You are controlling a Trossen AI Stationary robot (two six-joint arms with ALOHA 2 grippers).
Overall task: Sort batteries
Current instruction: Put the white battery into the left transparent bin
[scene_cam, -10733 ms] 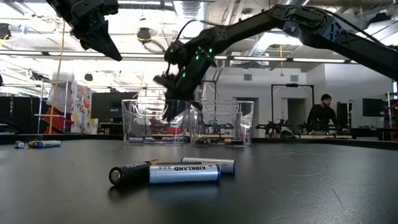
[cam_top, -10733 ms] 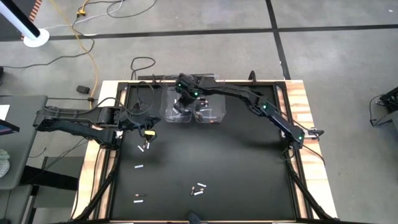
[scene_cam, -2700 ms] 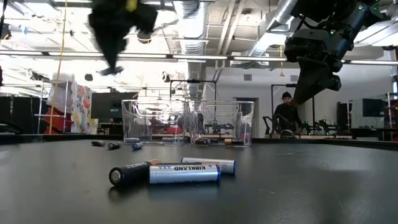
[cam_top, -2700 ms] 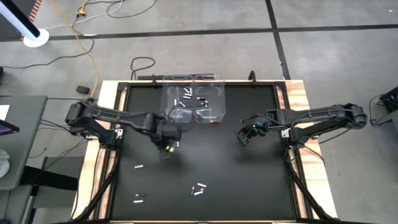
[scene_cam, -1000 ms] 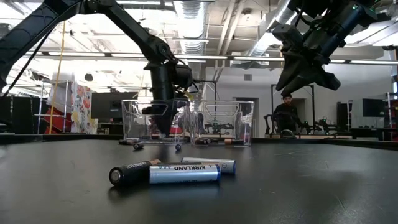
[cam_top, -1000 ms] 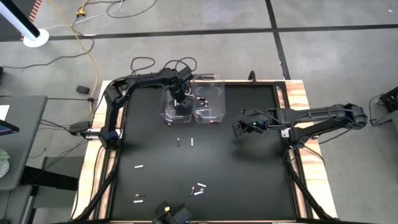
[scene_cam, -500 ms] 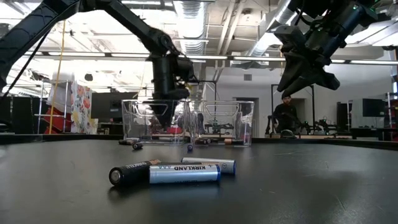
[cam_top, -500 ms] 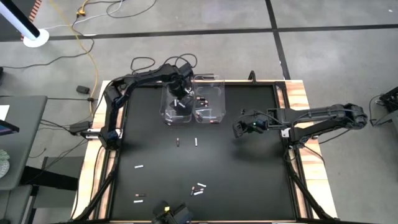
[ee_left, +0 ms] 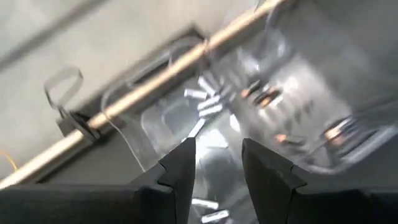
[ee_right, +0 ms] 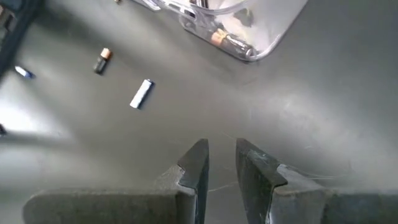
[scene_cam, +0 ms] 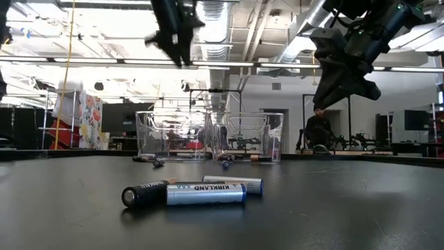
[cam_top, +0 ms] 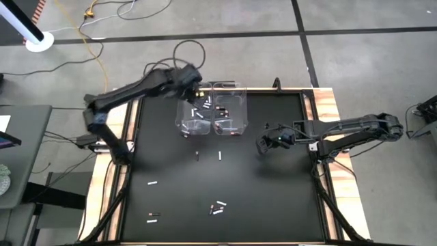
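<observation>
left gripper (cam_top: 193, 76) above the bins (cam_top: 212, 116), right gripper (cam_top: 262, 145) mid-table — both jaws apart, empty.

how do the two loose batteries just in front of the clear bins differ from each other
The dark battery with a reddish end is black-bodied; the white battery is pale all over. In the high view the dark one lies to the left, nearer the left clear plastic bin. Both lie flat on the black table, apart, untouched.

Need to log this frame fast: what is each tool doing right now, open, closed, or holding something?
Left tool: open, empty, above the bins.
Right tool: open, empty, over bare table right of the bins.
</observation>
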